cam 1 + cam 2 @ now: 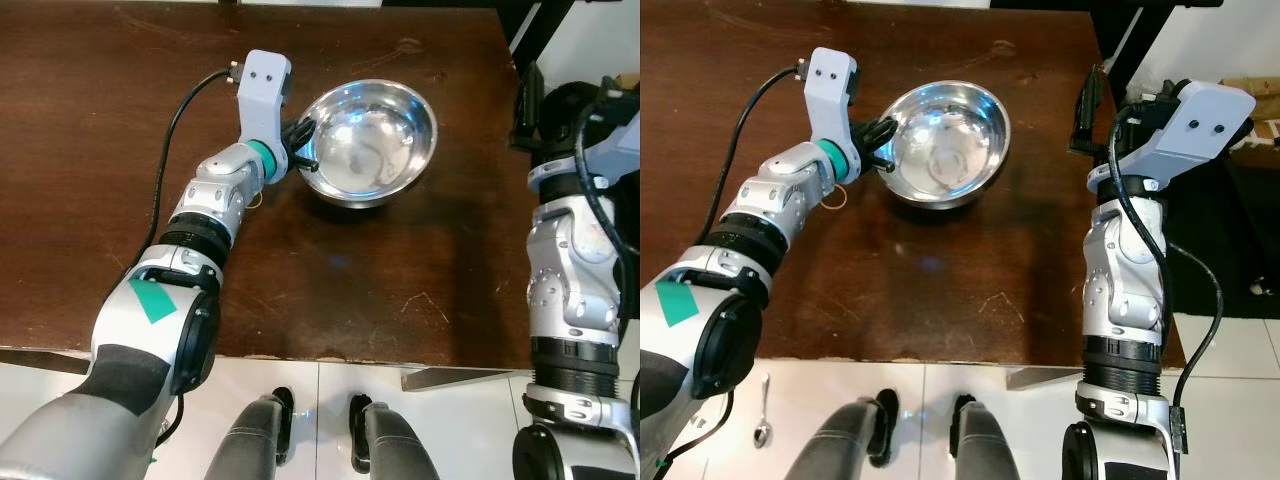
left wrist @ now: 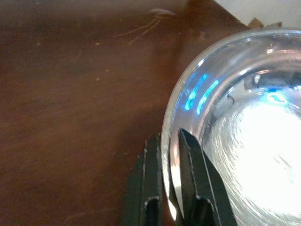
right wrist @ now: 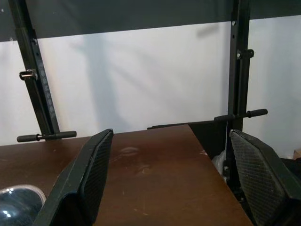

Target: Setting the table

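Your left pincer (image 2: 170, 188) grasps the rim of the steel bowl (image 1: 372, 140) on the counter (image 1: 100, 150). Your right pincer (image 3: 169, 183) is released. The bowl is not yet placed; much remains.

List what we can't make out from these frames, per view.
- Left eye view: the steel bowl is tilted, so its underside and contact with the table are hidden by its own wall.
- Left wrist view: the left gripper pinches the bowl rim; most of the bowl is cut off by the frame edges, its inside washed out by glare.
- Right eye view: a spoon on the floor, too small for detail.
- Right wrist view: the right gripper open, finger bases cropped.
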Motion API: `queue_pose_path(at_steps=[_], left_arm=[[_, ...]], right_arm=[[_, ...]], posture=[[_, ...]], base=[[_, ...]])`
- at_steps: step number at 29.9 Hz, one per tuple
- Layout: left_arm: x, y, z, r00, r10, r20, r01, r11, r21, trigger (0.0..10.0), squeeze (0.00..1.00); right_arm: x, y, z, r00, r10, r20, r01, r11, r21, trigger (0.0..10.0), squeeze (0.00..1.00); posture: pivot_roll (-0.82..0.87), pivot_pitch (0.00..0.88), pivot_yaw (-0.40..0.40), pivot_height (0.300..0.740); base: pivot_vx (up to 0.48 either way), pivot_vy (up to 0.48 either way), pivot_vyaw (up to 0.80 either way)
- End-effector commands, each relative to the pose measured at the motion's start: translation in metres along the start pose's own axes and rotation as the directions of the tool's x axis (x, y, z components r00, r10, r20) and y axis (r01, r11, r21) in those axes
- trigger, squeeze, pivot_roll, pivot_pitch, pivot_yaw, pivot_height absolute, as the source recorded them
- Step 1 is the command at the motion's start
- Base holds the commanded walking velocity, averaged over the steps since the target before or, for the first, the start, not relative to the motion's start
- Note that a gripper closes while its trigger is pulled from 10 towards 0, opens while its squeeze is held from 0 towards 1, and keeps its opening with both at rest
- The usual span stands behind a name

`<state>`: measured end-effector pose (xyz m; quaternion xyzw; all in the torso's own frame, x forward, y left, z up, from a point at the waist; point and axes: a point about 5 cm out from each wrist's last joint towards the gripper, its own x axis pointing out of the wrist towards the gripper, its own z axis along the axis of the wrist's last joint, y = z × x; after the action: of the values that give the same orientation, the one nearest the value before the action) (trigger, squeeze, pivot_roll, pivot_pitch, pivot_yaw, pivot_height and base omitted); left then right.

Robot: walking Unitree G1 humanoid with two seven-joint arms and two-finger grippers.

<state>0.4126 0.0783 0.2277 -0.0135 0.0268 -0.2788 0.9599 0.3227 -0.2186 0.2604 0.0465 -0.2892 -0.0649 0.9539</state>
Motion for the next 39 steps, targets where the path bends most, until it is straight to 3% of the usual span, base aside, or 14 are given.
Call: queue_pose_path(at_steps=[1, 6, 10, 15, 16, 17, 19, 20, 21, 22, 34, 35, 39], left_arm=[[0.002, -0.005, 0.0, 0.999, -0.03, -0.009, 0.031, 0.999, 0.024, 10.0, 0.0], [0.004, -0.009, -0.002, 0.998, -0.058, -0.031, 0.059, 0.998, 0.034, 10.0, 0.0], [0.007, -0.021, -0.009, 0.993, -0.106, -0.049, 0.112, 0.987, 0.118, 10.0, 0.0], [0.01, -0.026, -0.003, 0.992, -0.123, -0.008, 0.123, 0.987, 0.101, 10.0, 0.0], [0.011, -0.028, -0.001, 0.992, -0.125, 0.003, 0.124, 0.987, 0.104, 10.0, 0.06], [0.011, -0.028, -0.001, 0.992, -0.125, 0.003, 0.124, 0.987, 0.104, 10.0, 0.06], [0.012, -0.029, 0.0, 0.992, -0.123, 0.013, 0.121, 0.986, 0.116, 10.0, 0.35], [0.012, -0.029, 0.0, 0.992, -0.123, 0.013, 0.121, 0.986, 0.116, 10.0, 0.35], [0.012, -0.029, 0.0, 0.993, -0.12, 0.016, 0.117, 0.986, 0.121, 10.0, 0.49], [0.012, -0.029, 0.001, 0.993, -0.116, 0.02, 0.113, 0.986, 0.123, 10.0, 1.0], [0.011, -0.023, 0.006, 0.996, -0.071, 0.061, 0.063, 0.99, 0.129, 10.0, 1.0], [0.01, -0.022, 0.009, 0.995, -0.069, 0.078, 0.059, 0.991, 0.118, 10.0, 0.0], [0.008, -0.016, 0.019, 0.989, -0.058, 0.137, 0.047, 0.996, 0.081, 10.0, 0.0]], right_arm=[[0.0, -0.002, 0.004, 1.0, -0.006, 0.009, 0.006, 1.0, -0.012, 10.0, 0.0], [-0.002, -0.004, 0.003, 1.0, -0.014, 0.005, 0.014, 1.0, -0.013, 10.0, 0.0], [-0.003, -0.004, 0.003, 1.0, -0.023, 0.001, 0.023, 1.0, -0.011, 10.0, 0.0], [-0.004, -0.004, 0.003, 1.0, -0.023, -0.004, 0.023, 1.0, -0.01, 10.0, 0.0], [-0.004, -0.004, 0.003, 1.0, -0.021, -0.005, 0.021, 1.0, -0.009, 10.0, 0.0], [-0.004, -0.004, 0.003, 1.0, -0.021, -0.005, 0.021, 1.0, -0.009, 10.0, 0.0], [-0.004, -0.003, 0.003, 1.0, -0.017, -0.006, 0.017, 1.0, -0.007, 10.0, 0.0], [-0.004, -0.003, 0.003, 1.0, -0.017, -0.006, 0.017, 1.0, -0.007, 10.0, 0.0], [-0.004, -0.002, 0.002, 1.0, -0.016, -0.007, 0.016, 1.0, -0.006, 10.0, 0.0], [-0.004, -0.002, 0.002, 1.0, -0.015, -0.007, 0.015, 1.0, -0.004, 10.0, 0.0], [-0.001, 0.0, 0.002, 1.0, -0.006, -0.007, 0.006, 1.0, 0.004, 10.0, 0.0], [0.0, 0.001, 0.002, 1.0, -0.005, -0.005, 0.005, 1.0, 0.005, 10.0, 0.0], [0.001, 0.001, 0.004, 1.0, -0.004, 0.002, 0.004, 1.0, 0.006, 10.0, 0.0]], posture=[[0.04, 0.226, 0.076, 0.74], [0.04, 0.226, 0.08, 0.74], [0.04, 0.224, 0.083, 0.74], [0.04, 0.219, 0.081, 0.74], [0.03, 0.216, 0.08, 0.74], [0.03, 0.216, 0.08, 0.74], [0.03, 0.212, 0.078, 0.74], [0.03, 0.212, 0.078, 0.74], [0.03, 0.208, 0.078, 0.74], [0.03, 0.203, 0.077, 0.74], [0.04, 0.18, 0.066, 0.74], [0.04, 0.177, 0.066, 0.74], [0.04, 0.174, 0.065, 0.74]], base=[[0.0, 0.0, 0.0], [0.0, 0.0, 0.0], [0.0, 0.0, 0.0], [0.0, 0.0, 0.0], [0.0, 0.0, 0.0], [0.0, 0.0, 0.0], [0.0, 0.0, 0.0], [0.0, 0.0, 0.0], [0.0, 0.0, 0.0], [0.0, 0.0, 0.0], [0.0, 0.0, 0.0], [0.0, 0.0, 0.0], [0.0, 0.0, 0.0]])
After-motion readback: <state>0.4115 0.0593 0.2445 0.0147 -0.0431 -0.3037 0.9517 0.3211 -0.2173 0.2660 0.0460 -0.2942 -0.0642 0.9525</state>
